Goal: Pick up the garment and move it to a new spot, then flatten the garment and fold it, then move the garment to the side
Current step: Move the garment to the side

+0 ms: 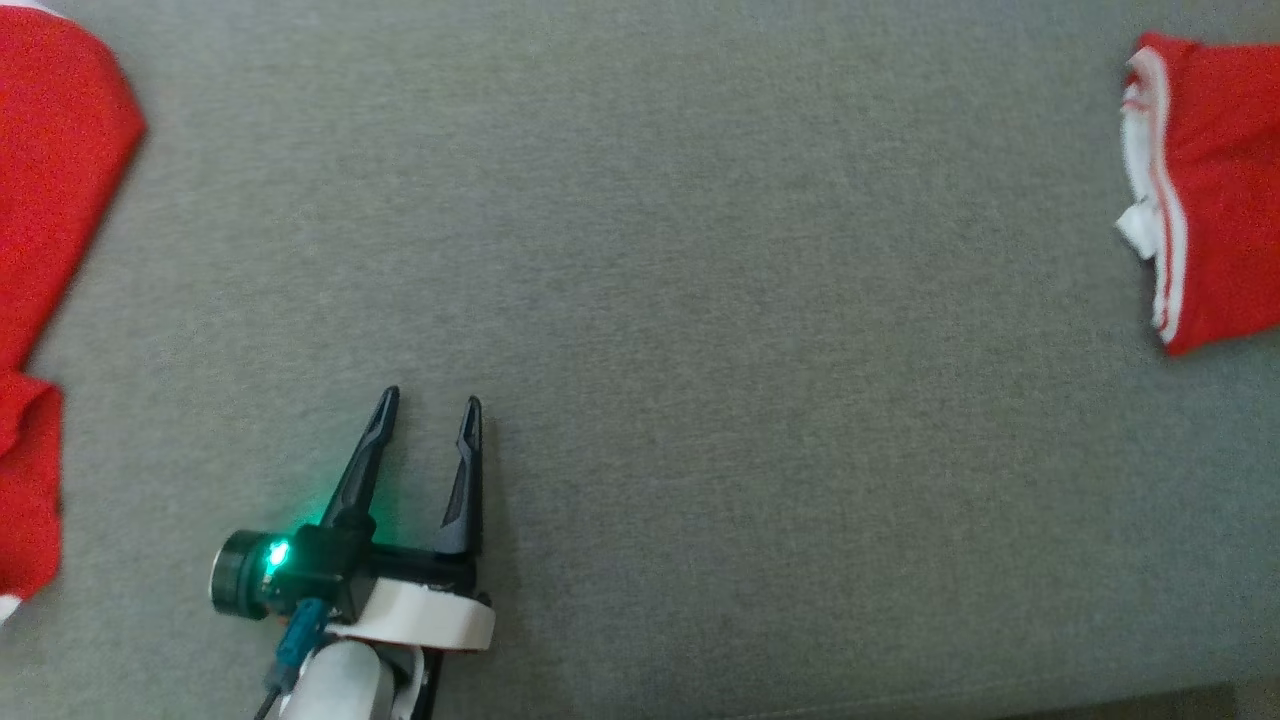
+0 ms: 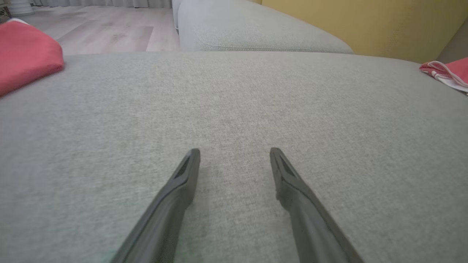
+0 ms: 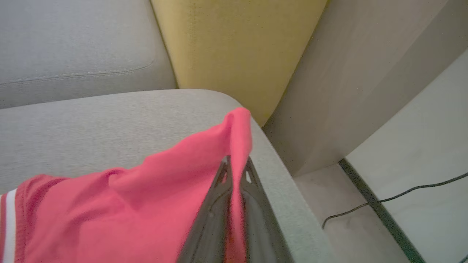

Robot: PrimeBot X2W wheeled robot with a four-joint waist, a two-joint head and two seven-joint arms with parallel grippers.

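Observation:
The garment (image 1: 1225, 190) is red with white-striped trim and lies bunched at the right edge of the grey sofa seat (image 1: 700, 300). In the right wrist view my right gripper (image 3: 237, 160) is shut on a raised fold of the garment (image 3: 146, 197), close to the seat's right edge. My left gripper (image 1: 431, 398) rests open over bare seat at the lower left, far from the garment. The left wrist view shows its fingers (image 2: 182, 182) spread, with the garment (image 2: 446, 71) far off at the right.
Another red cloth (image 1: 50, 200) lies at the seat's left edge, also seen as the red cloth (image 2: 25, 51) in the left wrist view. A yellow cushion (image 3: 234, 44) stands behind the seat. Beyond the seat's right edge the floor drops away, with a black cable (image 3: 384, 201).

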